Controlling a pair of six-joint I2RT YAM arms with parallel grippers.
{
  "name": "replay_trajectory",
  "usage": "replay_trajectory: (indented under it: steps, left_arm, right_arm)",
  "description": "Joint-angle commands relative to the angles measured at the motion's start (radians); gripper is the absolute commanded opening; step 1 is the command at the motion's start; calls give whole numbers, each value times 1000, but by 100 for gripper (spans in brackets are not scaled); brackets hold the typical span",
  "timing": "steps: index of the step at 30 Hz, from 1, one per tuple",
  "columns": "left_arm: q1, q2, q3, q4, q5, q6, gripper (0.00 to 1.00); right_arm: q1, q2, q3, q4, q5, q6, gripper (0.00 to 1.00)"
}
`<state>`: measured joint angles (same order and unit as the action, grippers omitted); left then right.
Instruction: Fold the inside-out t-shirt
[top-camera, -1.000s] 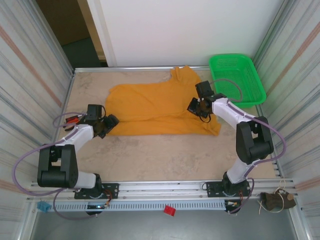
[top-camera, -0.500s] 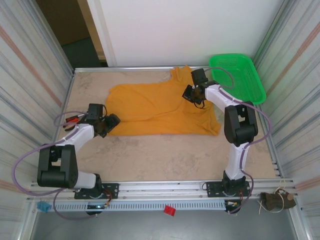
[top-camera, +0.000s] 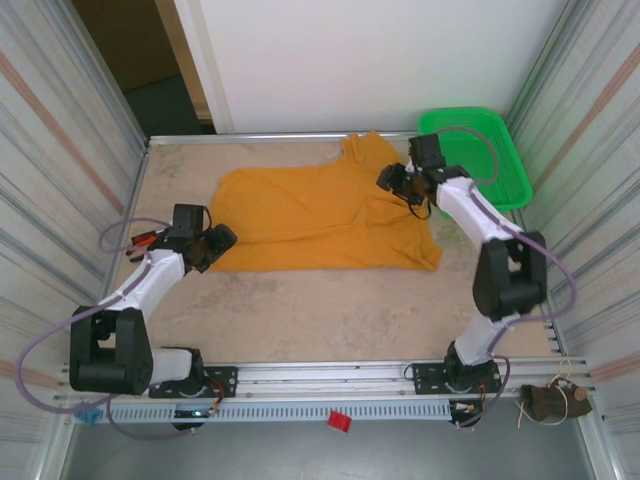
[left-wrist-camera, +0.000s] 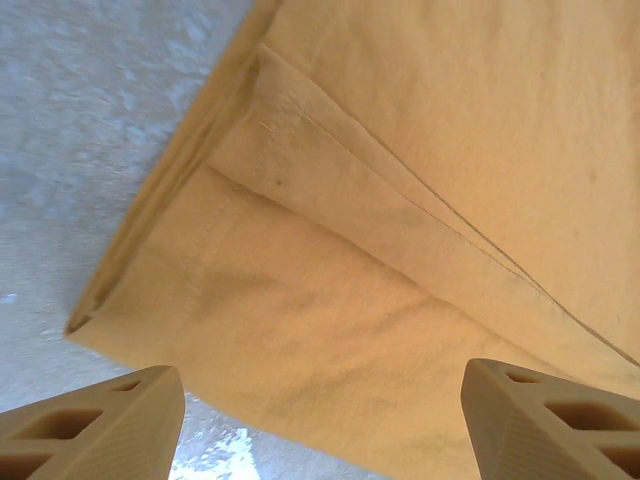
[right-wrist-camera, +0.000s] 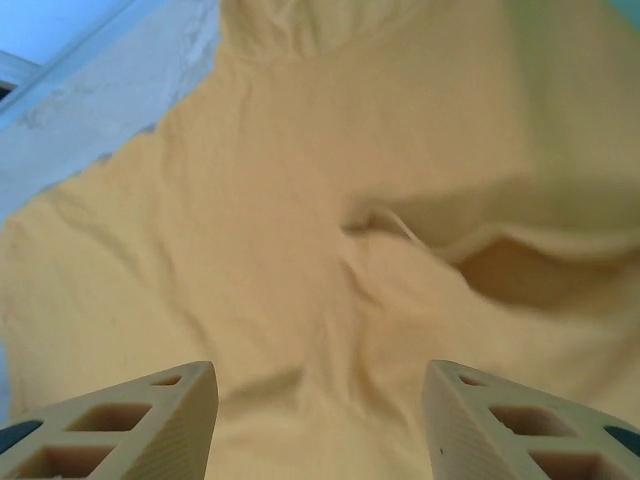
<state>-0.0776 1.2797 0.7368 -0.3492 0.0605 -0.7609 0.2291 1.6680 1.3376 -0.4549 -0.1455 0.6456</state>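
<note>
Beige counter (top-camera: 300, 310) carries the mustard t-shirt (top-camera: 320, 215); left pincer (left-wrist-camera: 320, 405) and right pincer (right-wrist-camera: 320, 405) stand spread over it, empty.

T-shirt (top-camera: 320, 215) — mustard orange-yellow cotton, one item. Spread flat across the far half of the table (top-camera: 330, 320), long side running left to right, doubled over in layers. Stitched hem (left-wrist-camera: 300, 170) shows at the near-left corner. Right end rumpled — raised crease (right-wrist-camera: 400, 225). One flap reaches the far edge.
</note>
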Motion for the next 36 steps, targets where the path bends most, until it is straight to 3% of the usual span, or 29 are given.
replay_trajectory:
  steps: [1, 5, 9, 22, 23, 25, 27, 28, 36]
  left_arm:
    - [21, -21, 2, -87, -58, -11, 73]
    - [24, -19, -35, -98, -68, -14, 73]
    - [27, 6, -72, -60, -81, -24, 71]
    - [29, 135, -51, 16, -96, 12, 48]
    - [29, 141, -51, 21, -97, 13, 44]
    - [30, 152, -50, 26, -100, 18, 32]
    - [35, 155, -50, 23, -103, 20, 11]
    - [36, 152, -50, 20, -103, 24, 1]
    - [39, 10, -92, -93, -146, -2, 0]
  right_arm:
    - [-24, -154, -174, -97, 65, 11, 55]
    - [-67, -267, -359, -141, 95, 0, 58]
    - [-110, -273, -451, -136, 68, -20, 58]
    - [-109, -114, -448, -81, 91, -95, 51]
    - [-109, -96, -444, -79, 91, -96, 46]
    - [-109, -79, -438, -81, 91, -97, 23]
    - [-111, -97, -451, -93, 89, -90, 0]
    - [-112, -117, -460, -101, 90, -84, 0]
    - [-130, -361, -545, -227, 79, -11, 0]
